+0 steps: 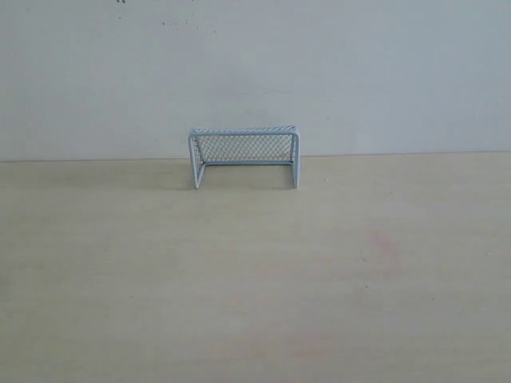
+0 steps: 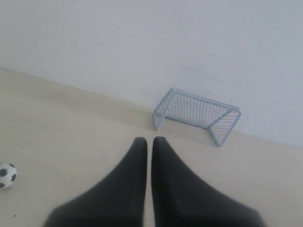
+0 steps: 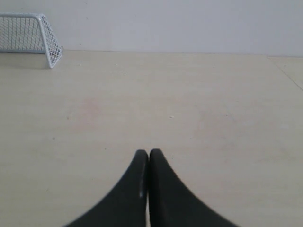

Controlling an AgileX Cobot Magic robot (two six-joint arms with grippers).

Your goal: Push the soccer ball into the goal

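The goal (image 1: 244, 156) stands at the back of the pale wooden table against the wall, mouth facing the front; it also shows in the left wrist view (image 2: 196, 115) and at the corner of the right wrist view (image 3: 31, 37). The soccer ball (image 2: 6, 176) lies on the table only in the left wrist view, well off to one side of my left gripper (image 2: 149, 140), which is shut and empty. My right gripper (image 3: 148, 152) is shut too, with nothing in it, far from the goal. Neither gripper nor the ball appears in the exterior view.
A white wall (image 1: 255, 64) runs along the table's far edge behind the goal. The table's edge (image 3: 286, 71) shows at one side of the right wrist view. A faint pinkish stain (image 1: 382, 243) marks the tabletop.
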